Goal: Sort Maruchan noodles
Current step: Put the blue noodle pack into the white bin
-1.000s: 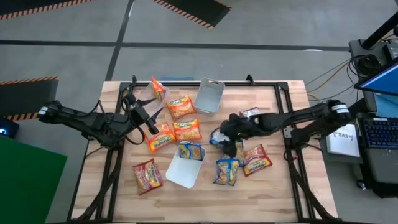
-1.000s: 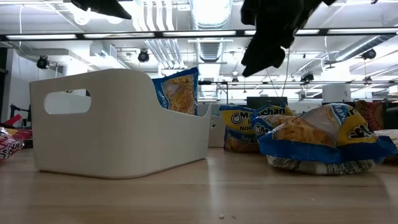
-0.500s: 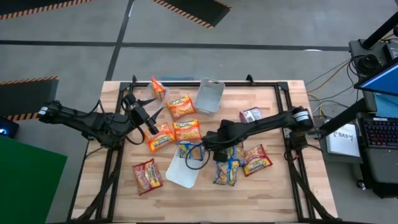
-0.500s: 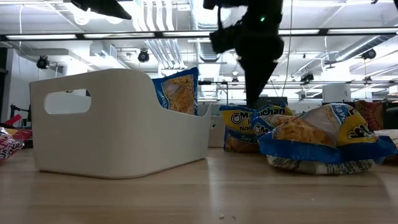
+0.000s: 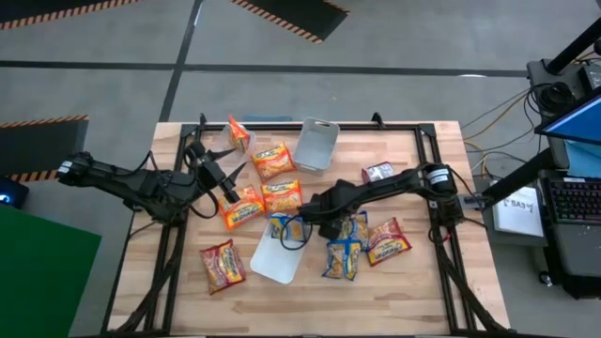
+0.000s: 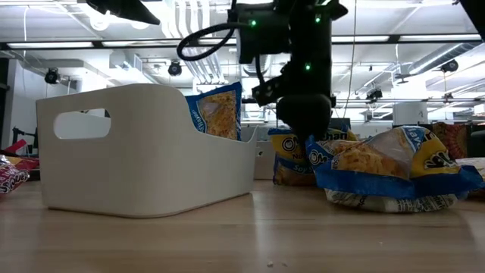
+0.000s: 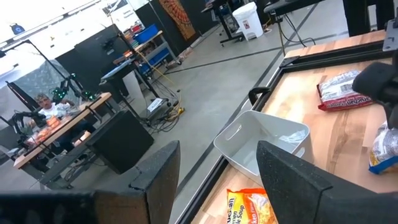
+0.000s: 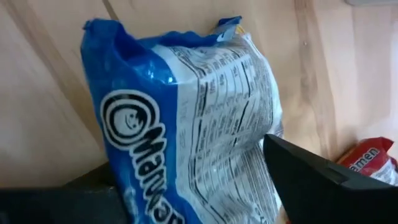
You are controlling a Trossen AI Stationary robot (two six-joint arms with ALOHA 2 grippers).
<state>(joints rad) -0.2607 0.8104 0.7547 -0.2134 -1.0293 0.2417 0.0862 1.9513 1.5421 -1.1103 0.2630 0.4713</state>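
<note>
Maruchan noodles, crinkly square plastic packets in orange, blue-and-yellow and dark red, lie scattered mid-frame in the high view, where the right gripper [image 5: 324,223] reaches a blue-and-yellow packet [image 5: 352,225] beside the white plastic bin [image 5: 272,263], probably its destination. Its wrist view shows the open fingers [image 8: 323,177] straddling this packet [image 8: 193,130], not yet clamped; the left gripper [image 5: 228,178] waits at centre-left, fingers [image 7: 292,177] apart and empty in its wrist view.

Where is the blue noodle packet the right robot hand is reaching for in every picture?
High view: blue packet, middle of the table, under the right gripper.
Low view: right of centre, below the gripper.
Left wrist view: far right edge.
Right wrist view: fills the picture.
Shared landmark: white bin beside it.
</note>
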